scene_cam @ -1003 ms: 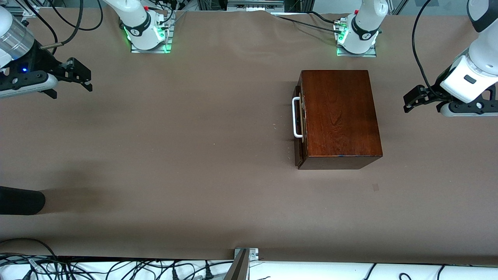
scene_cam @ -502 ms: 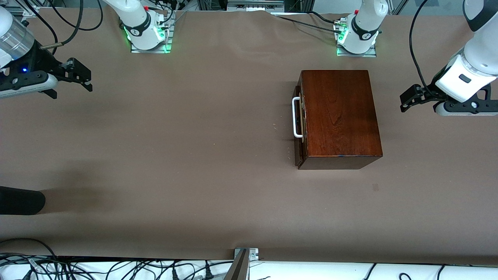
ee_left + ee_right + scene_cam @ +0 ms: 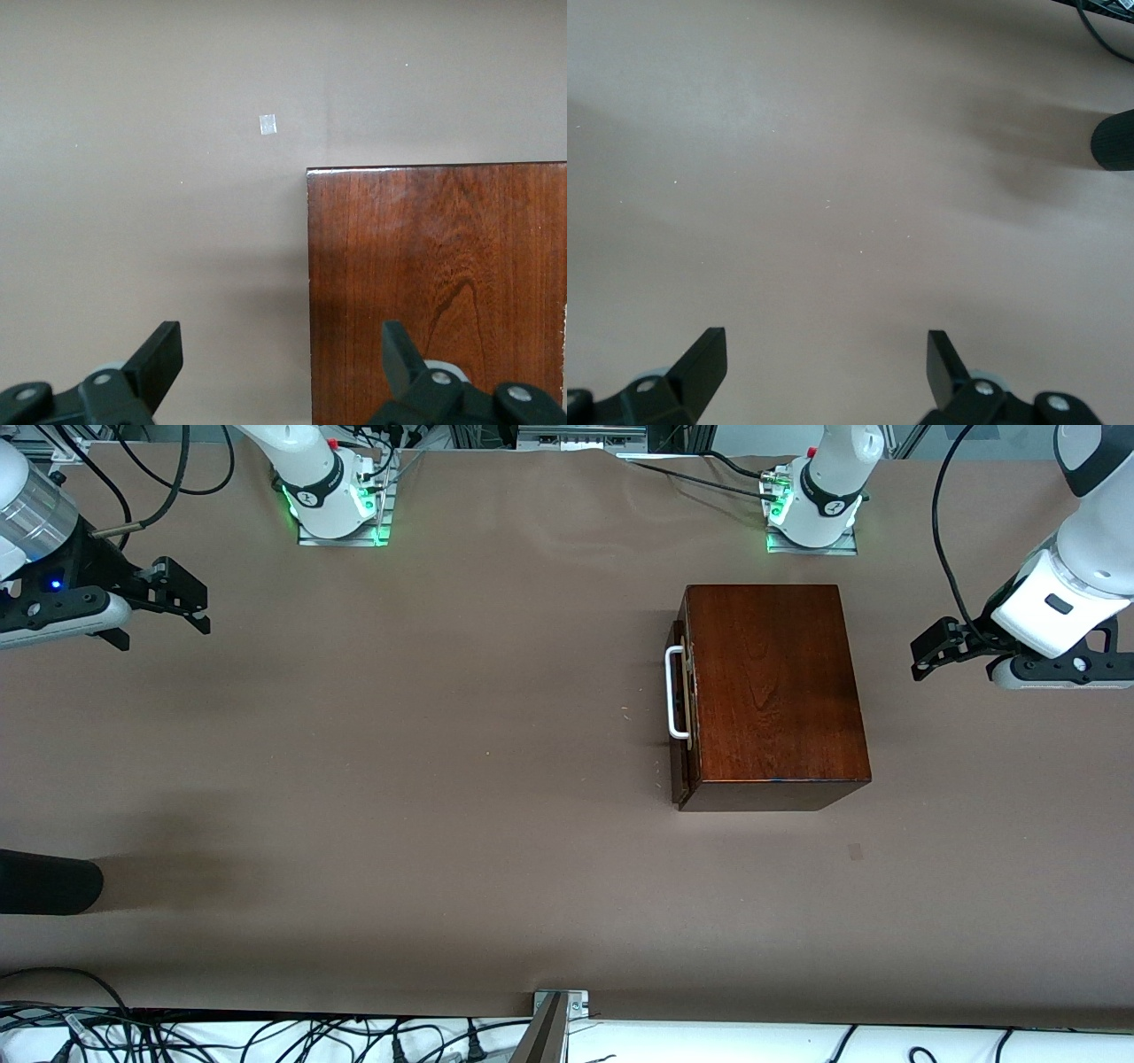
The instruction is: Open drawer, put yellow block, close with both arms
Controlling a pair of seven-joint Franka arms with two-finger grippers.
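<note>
The mahogany box (image 3: 775,691) stands on the table toward the left arm's end, and its top also fills part of the left wrist view (image 3: 434,283). Its drawer (image 3: 680,775) is pushed in, with the white bar handle (image 3: 675,693) facing the right arm's end. The yellow block is out of view. My left gripper (image 3: 921,662) hangs open over the table beside the box's back, away from the handle; its fingers (image 3: 158,359) hold nothing. My right gripper (image 3: 197,605) waits open over bare table at the right arm's end, nothing between the fingers (image 3: 704,359).
A black rounded object (image 3: 49,881) pokes in at the right arm's end, nearer to the front camera, and shows in the right wrist view (image 3: 1114,140). A small tape mark (image 3: 855,852) lies nearer to the front camera than the box. Cables run along the table's edges.
The left arm shifted its gripper slightly toward the box and toward the bases, then held still. The right arm and the box have not moved.
</note>
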